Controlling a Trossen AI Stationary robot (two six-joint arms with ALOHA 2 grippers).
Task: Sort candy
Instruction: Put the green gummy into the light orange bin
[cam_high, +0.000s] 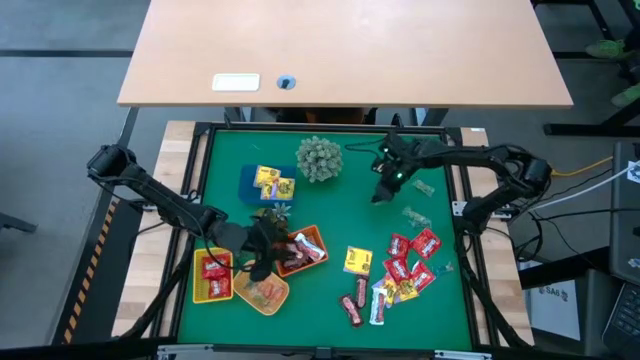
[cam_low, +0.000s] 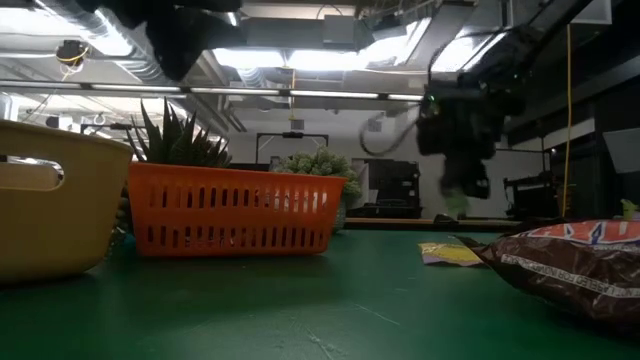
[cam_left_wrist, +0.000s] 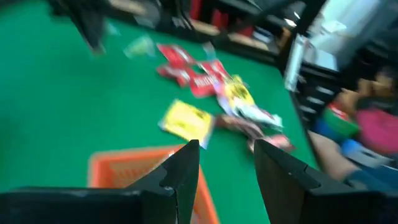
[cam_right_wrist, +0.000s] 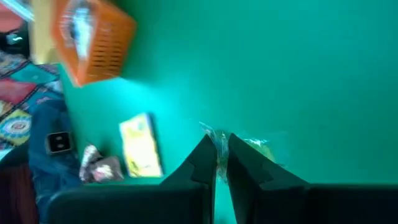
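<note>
Loose candy (cam_high: 405, 270) lies in a heap on the green mat near the right near corner: red packets, yellow packets, dark bars. Two clear greenish pieces (cam_high: 417, 213) lie farther back. My right gripper (cam_high: 381, 195) hangs above the mat right of the middle, shut on a small clear greenish sweet (cam_right_wrist: 217, 138). My left gripper (cam_high: 262, 248) hovers open over the orange tray (cam_high: 312, 238), which holds wrapped sweets. In the left wrist view its fingers (cam_left_wrist: 227, 165) stand apart above the tray's rim (cam_left_wrist: 124, 165), with nothing between them. My right gripper pinches the clear greenish sweet's crinkled wrapper (cam_right_wrist: 219, 142) between its two fingertips (cam_right_wrist: 205, 155). The fingers point down at the mat from above. The sweet is lifted clear of the mat and shows just below the gripper in the low view (cam_low: 455, 205).
A yellow tray (cam_high: 200, 290) with red packets sits at the left near corner, a blue tray (cam_high: 250, 185) with yellow packets farther back. The spiky plant ball (cam_high: 318, 158) stands at the far middle. A single yellow packet (cam_high: 357, 260) lies between orange tray and heap.
</note>
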